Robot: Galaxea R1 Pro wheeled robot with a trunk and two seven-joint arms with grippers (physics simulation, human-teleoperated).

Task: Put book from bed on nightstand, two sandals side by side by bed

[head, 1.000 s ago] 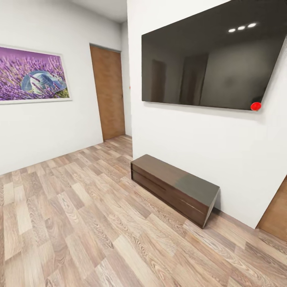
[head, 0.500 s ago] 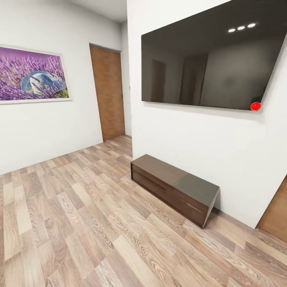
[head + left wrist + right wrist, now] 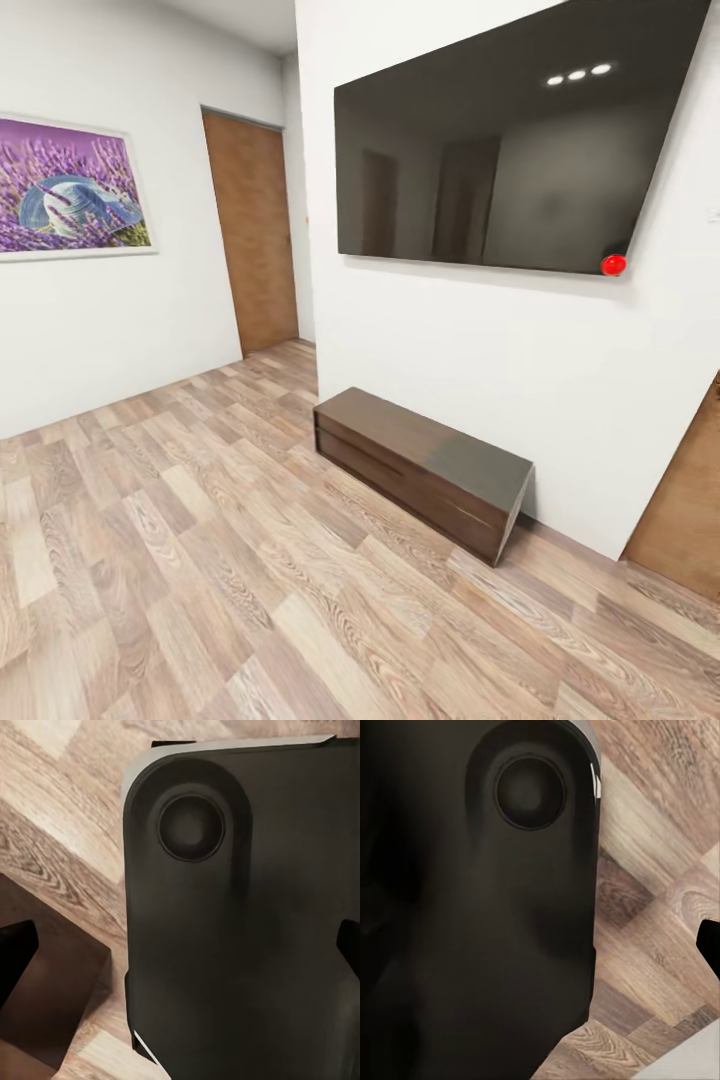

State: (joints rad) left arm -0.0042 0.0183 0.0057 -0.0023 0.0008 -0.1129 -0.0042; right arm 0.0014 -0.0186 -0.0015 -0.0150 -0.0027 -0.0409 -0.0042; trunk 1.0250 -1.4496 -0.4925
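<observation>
The robot is in transit: ahead is a white wall carrying a large black screen (image 3: 500,150), a long low dark bench (image 3: 425,470) at its foot, a lavender picture (image 3: 70,190) and a wooden door (image 3: 250,230) to the left. Where the book, sandals or bed lie cannot be told from here. Open plank floor (image 3: 180,560) offers turning room. Each wrist view is largely filled by dark robot body (image 3: 240,915), but the left pincer can be seen to be open

No legible text or labels anywhere.

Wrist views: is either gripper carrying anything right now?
Cannot be told. Both wrist views look onto the robot's dark body over wood floor; neither the book nor a sandal appears there.
</observation>
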